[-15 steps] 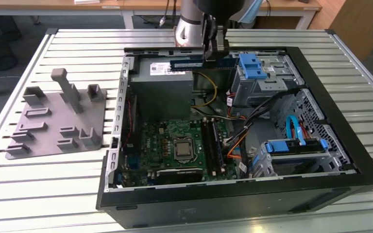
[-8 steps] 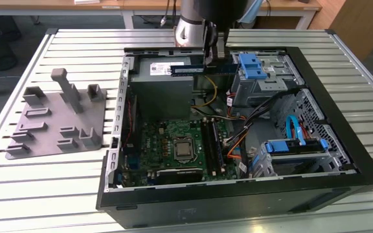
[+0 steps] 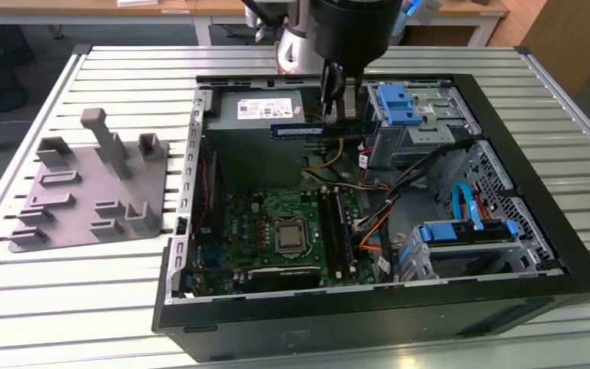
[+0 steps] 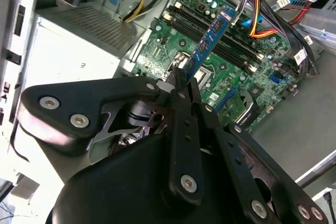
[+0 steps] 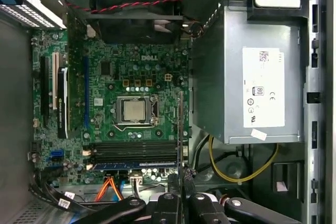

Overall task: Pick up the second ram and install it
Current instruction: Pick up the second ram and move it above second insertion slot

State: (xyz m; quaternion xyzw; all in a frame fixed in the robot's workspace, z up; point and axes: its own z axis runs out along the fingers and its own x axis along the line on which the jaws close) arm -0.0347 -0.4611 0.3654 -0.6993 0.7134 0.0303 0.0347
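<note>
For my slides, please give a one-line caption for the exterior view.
The gripper holds the second ram in the air above the open computer case, near its power supply.

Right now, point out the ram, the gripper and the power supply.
ram (image 3: pixel 307 131), exterior view, middle of its blue board.
gripper (image 3: pixel 337 115), exterior view, between its fingertips.
power supply (image 5: pixel 218 77), first wrist view, bare grey face beside the label.

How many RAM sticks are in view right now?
2. The second ram is clamped in the fingers of the gripper above the open case. Another blue stick appears seated on the motherboard beside the orange cables, in the first wrist view. More could be hidden.
</note>
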